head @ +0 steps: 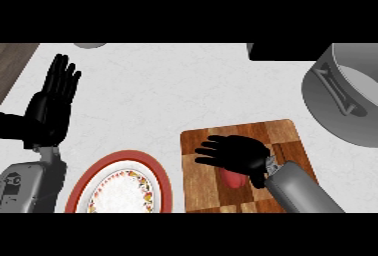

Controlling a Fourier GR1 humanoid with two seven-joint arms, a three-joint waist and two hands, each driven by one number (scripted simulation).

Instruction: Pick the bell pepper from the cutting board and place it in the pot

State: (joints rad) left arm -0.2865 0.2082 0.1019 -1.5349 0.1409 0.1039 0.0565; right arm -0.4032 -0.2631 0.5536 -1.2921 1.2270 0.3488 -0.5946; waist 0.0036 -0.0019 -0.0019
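A red bell pepper (232, 179) lies on the wooden cutting board (284, 135), mostly hidden under my right hand (240, 152). That hand hovers over the pepper with its fingers spread toward the left, open and not curled round it. The grey pot (347, 100) stands at the far right, cut by the view's edge, with its handle facing the board. My left hand (50, 107) rests open at the far left, fingers up.
A red-rimmed plate (111, 167) with a patterned centre sits left of the board near the front edge. A dark block (284, 51) lies at the back beside the pot. A wooden strip (13, 62) borders the counter's far left.
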